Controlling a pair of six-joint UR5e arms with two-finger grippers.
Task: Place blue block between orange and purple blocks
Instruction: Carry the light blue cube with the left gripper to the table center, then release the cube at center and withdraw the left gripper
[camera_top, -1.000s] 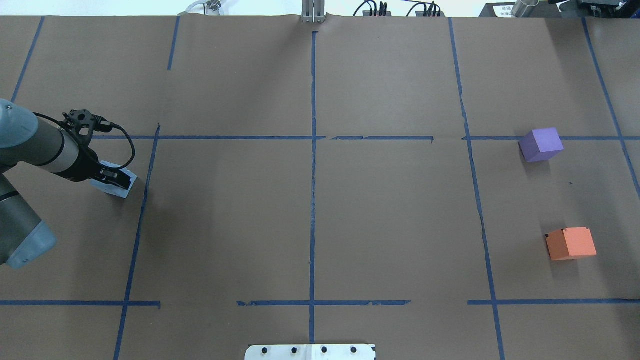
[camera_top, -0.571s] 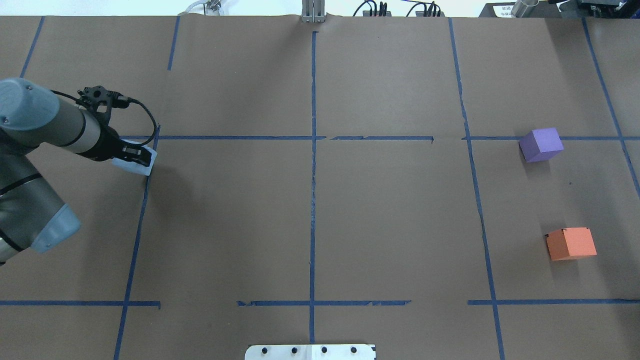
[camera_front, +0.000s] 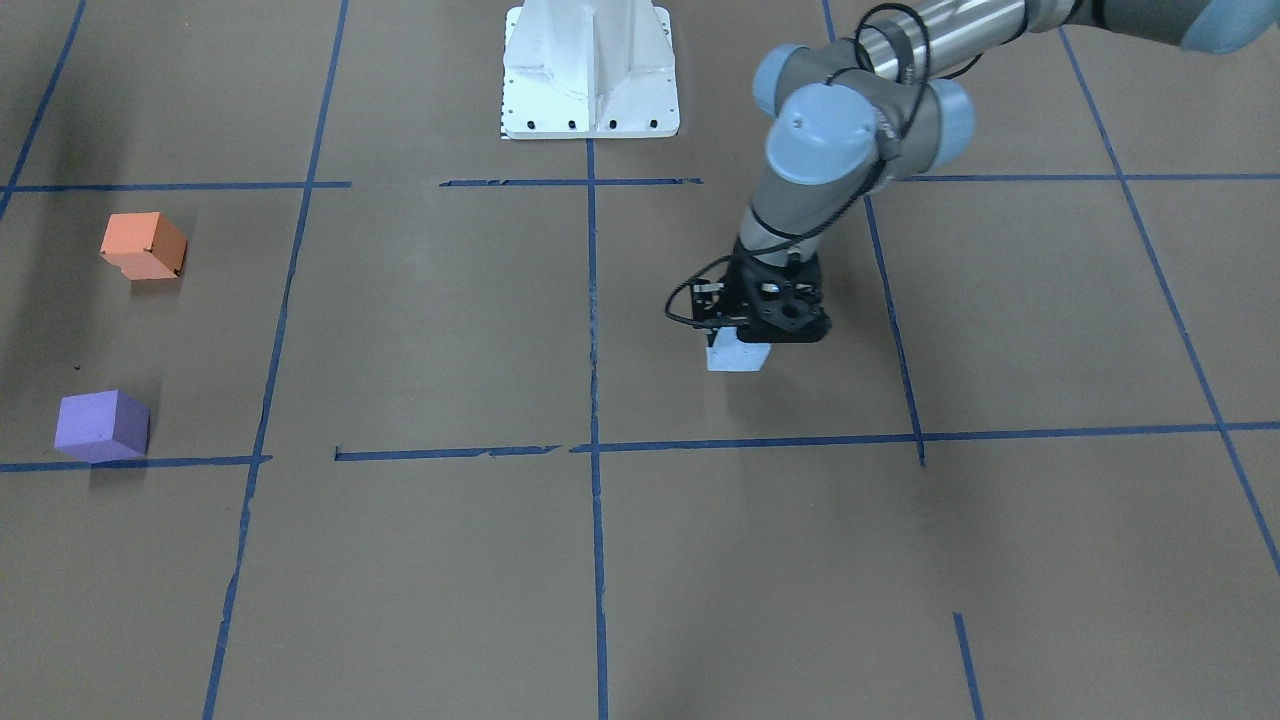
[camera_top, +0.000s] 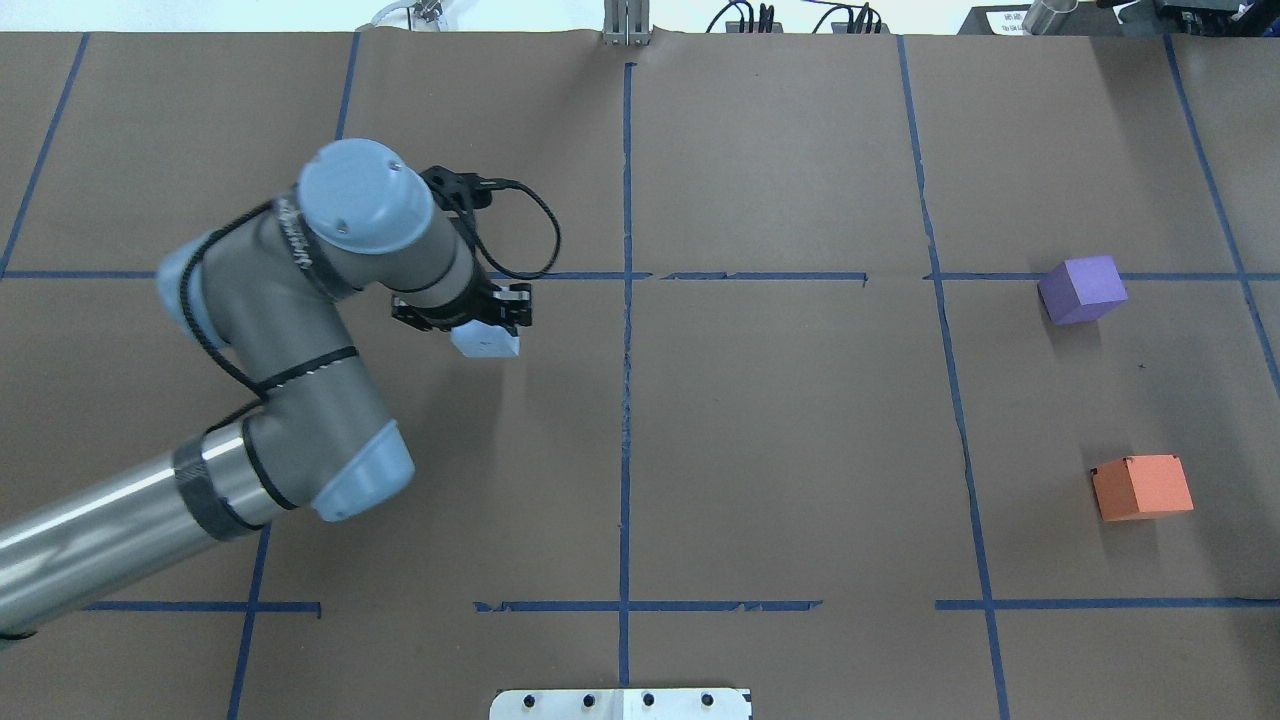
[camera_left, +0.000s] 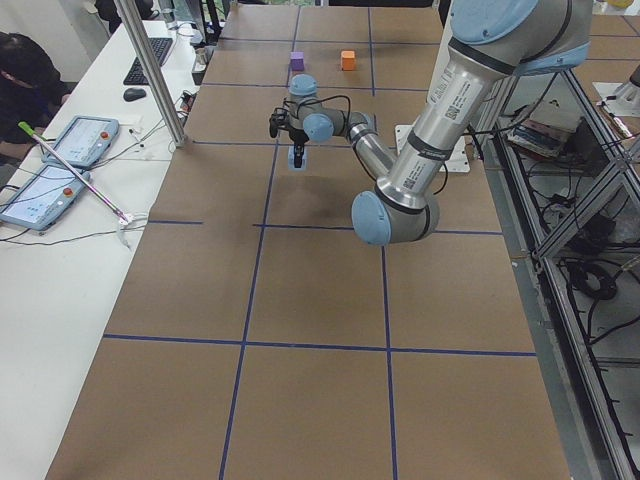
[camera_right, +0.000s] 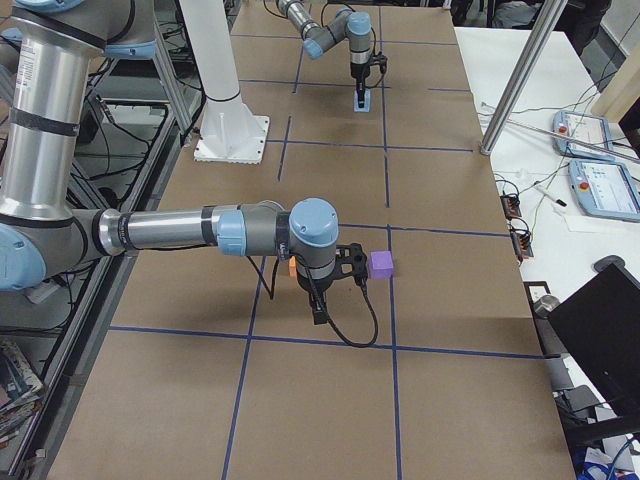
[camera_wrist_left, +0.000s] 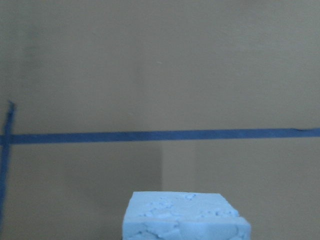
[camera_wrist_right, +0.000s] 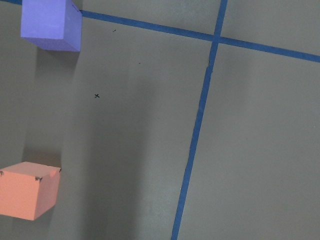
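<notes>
Robotics lab: tape-gridded table (camera_top: 780, 450), teach pendants (camera_left: 82, 140).

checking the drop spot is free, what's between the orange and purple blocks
Only bare brown paper with a tiny dark speck lies between the purple block and the orange block, as the overhead view shows.

Table layout as I log it:
- carried block (camera_top: 485, 343): gripped in left gripper (camera_top: 487, 328), above table (camera_top: 800, 450), left of centre tape line (camera_top: 626, 400).
- far block (camera_top: 1082, 290): far right, touching cross tape line (camera_top: 760, 276).
- near block (camera_top: 1142, 487): robot-side of far block, gap between them.
</notes>
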